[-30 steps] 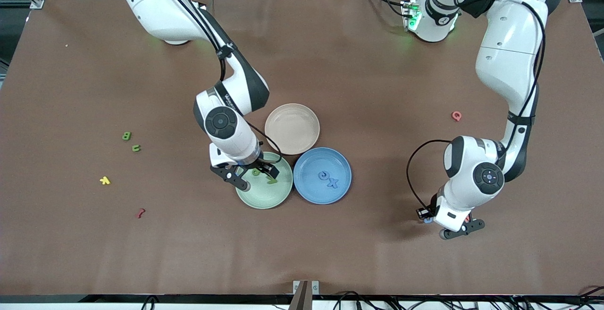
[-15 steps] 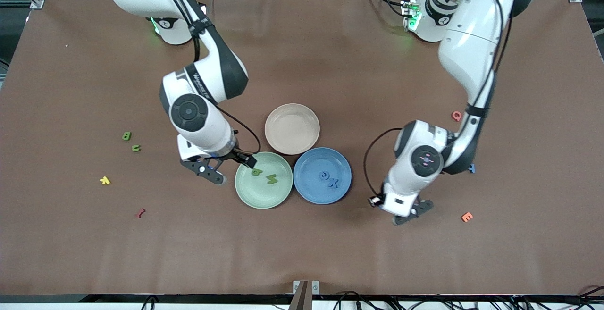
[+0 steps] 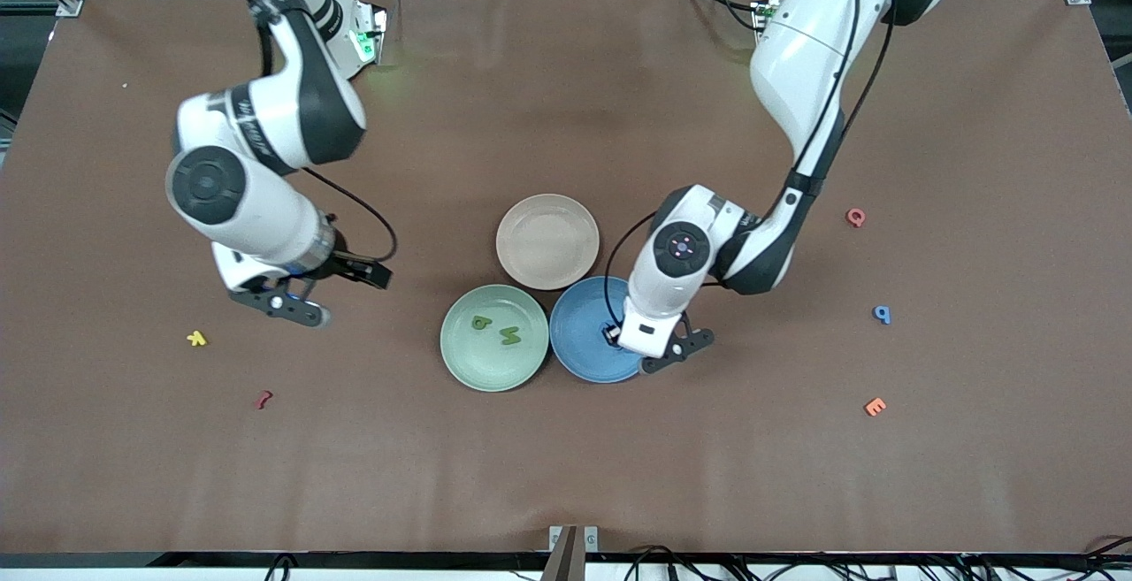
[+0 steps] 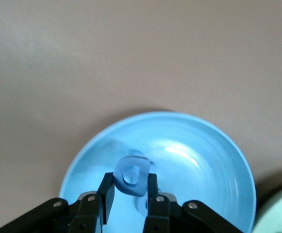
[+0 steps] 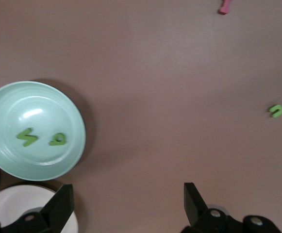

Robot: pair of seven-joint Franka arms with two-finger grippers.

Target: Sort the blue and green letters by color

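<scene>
1. Since a second ago: left gripper (image 3: 656,353) swung in from the left arm's end of the counter (image 3: 566,475) to hang over the blue plate (image 3: 584,360); right gripper (image 3: 309,296) pulled off the green plate (image 3: 460,360) toward the right arm's end.

2. Nearest the front camera among the loose pieces: orange E (image 3: 875,406) and dark red letter (image 3: 263,400), neither part of the sort, so left lying where they are.

3. Left gripper over the middle of the blue plate, fingers (image 4: 108,194) pressed tight on a blue letter (image 4: 132,174), carried here because the colours match; apparently a drop comes next. Any letters already in that plate hidden under the wrist in the front view.

4. Green plate beside it, holding two green letters (image 3: 495,328), already sorted.

5. Yellow letter (image 3: 196,339) on bare counter, outside the task.

6. Blue P (image 3: 881,314) lying toward the left arm's end, not yet collected.

7. Right gripper in the air over bare counter, fingers (image 5: 195,199) spread wide and empty, probably heading for the loose green letter (image 5: 276,110); in the front view that letter is hidden by the arm.

8. Beige plate (image 3: 522,267) empty; pink Q (image 3: 855,217) farthest, not to be sorted.
</scene>
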